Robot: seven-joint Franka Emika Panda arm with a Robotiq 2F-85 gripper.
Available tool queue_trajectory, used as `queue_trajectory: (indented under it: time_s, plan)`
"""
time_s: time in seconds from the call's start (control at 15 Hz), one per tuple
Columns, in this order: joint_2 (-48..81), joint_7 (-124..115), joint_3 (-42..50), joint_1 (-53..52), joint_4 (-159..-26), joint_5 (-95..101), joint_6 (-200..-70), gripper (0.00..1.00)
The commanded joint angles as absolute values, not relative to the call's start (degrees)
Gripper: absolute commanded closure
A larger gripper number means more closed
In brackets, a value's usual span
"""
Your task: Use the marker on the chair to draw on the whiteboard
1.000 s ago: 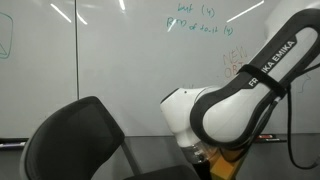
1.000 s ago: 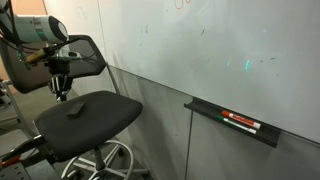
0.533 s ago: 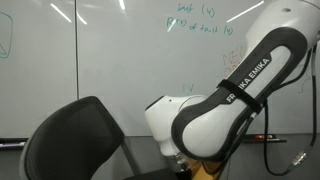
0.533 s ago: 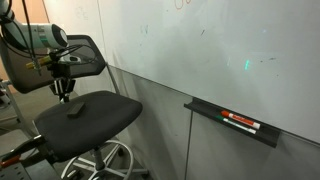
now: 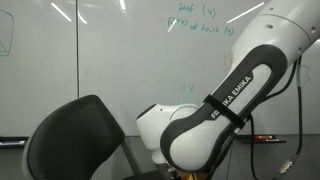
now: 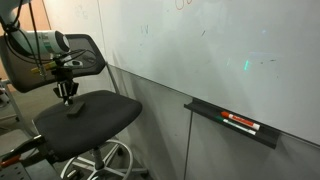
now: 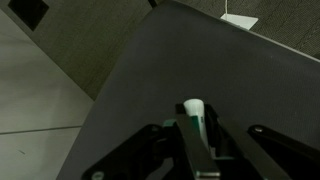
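A: Where do we find the marker?

B: Over the seat of the chair, pinched between the jaws of the gripper. In the wrist view we see its white end and a bit of green body poking out past the fingers, with the dark seat filling the view behind it.

A: So the gripper is clenched?

B: Yes, it is closed tight on the marker. In an exterior view the gripper hangs low over the part of the seat nearest the chair's backrest, pointing down at a slant.

A: Does the marker touch the seat?

B: We cannot tell; it is too small and dark against the cushion from outside, and the wrist view does not settle it.

A: And the whiteboard?

B: It runs along the wall beside the chair and well apart from the gripper. A dark tray is fixed under it, further along the wall from the chair, with pens lying in it.

A: What else do we see?

B: In an exterior view the white arm bends down beside the chair's curved backrest, and green handwriting sits high on the whiteboard above the chair.
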State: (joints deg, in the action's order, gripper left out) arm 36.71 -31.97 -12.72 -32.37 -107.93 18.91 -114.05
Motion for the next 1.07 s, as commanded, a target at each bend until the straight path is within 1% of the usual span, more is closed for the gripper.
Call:
queue_trajectory:
  time_s: [0.0,0.07,0.13,0.2,0.33,0.4,1.0]
  plan:
    - [38.27,-31.17,-10.67,-34.2,-105.24,19.89,-113.59,0.87]
    - [38.56,-31.45,-10.21,-34.6,-104.85,20.23,-113.26,0.74]
    - [37.7,-31.49,-10.54,-34.12,-106.63,18.77,-114.06,0.53]
    - [37.83,-31.51,-10.3,-34.29,-106.55,18.78,-114.05,0.74]
    - [37.89,-31.51,-10.27,-34.36,-106.65,18.76,-114.05,0.57]
    - [37.9,-31.51,-10.27,-34.38,-106.65,18.76,-114.05,0.53]
    - [37.9,-31.52,-10.27,-34.4,-106.65,18.76,-114.05,0.53]
